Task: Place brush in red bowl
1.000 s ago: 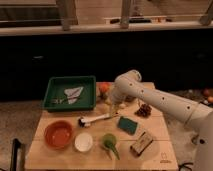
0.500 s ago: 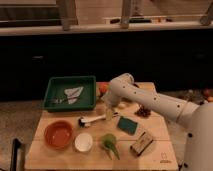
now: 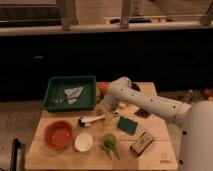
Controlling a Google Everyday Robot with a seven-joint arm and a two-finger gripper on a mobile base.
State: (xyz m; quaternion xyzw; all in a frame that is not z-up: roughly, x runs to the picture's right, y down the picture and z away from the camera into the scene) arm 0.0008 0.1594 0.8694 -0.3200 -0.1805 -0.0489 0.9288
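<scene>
Brush [image 3: 93,120] lies flat on the table [image 3: 54,118], dark head to the left, white handle running right and slightly up. Not lifted as far as can be seen. Red bowl [image 3: 58,135] sits near it, down and to the left, apart from the head and with nothing in it. So the placing is not done: brush out of the bowl, bowl waiting.

Gripper [image 3: 108,116] is low over the table at the right end of the handle, at or just beside it. Contact can't be confirmed; the tool merges with the handle tip there. Cannot tell whether it is wide, narrow or already closed on the handle.

Judgement: the step in hand is the pick. Left to do: secure the handle, lift, carry the short way left and down, release over the bowl.

Arm pose: reaches in from the robot body at the right edge, long white link running up and left across the table, bent at a rounded joint above the brush, last section dropping steeply to the gripper.

Around: white dish [image 3: 83,142] just right of the bowl, below the brush head. Green scoop [image 3: 110,144] beside the dish. Green sponge [image 3: 128,125] right of the gripper. Green tray [image 3: 70,106] behind, some pale items in it.
</scene>
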